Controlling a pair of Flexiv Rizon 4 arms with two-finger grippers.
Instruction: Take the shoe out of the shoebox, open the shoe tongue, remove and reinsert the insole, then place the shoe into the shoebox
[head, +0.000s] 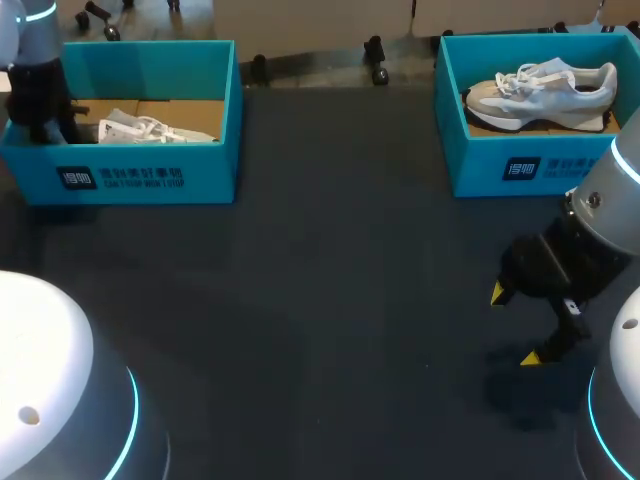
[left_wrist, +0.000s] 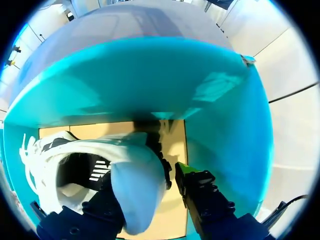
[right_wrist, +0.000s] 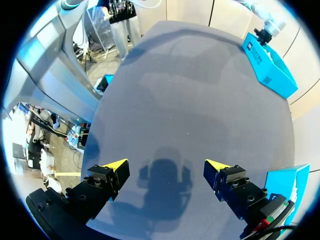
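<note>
Your left arm comes in at the upper left of the head view, where the left shoebox (head: 150, 172) stands open on the dark table (head: 320, 280). The white shoe (head: 140, 128) lies inside this box on its cardboard floor.

In the left wrist view, your left gripper (left_wrist: 144, 177) is down in the box at the shoe's heel. One finger sits inside the shoe opening and the yellow-tipped finger (left_wrist: 183, 168) is clear of the outside of the heel. The padded heel wall is loose between them. The shoe has not left the box.

Your right gripper (head: 514, 325) hangs over bare table at the lower right of the head view, just in front of the right shoebox (head: 480, 165). Its fingers are spread wide and hold nothing. The right wrist view confirms this: both yellow fingertips (right_wrist: 117, 165) stand well apart above the table, with only their shadow between them.

The right shoebox sits at the upper right of the head view. A second shoe (head: 545, 95), grey and white, stands in it on its sole with the laces showing.
</note>
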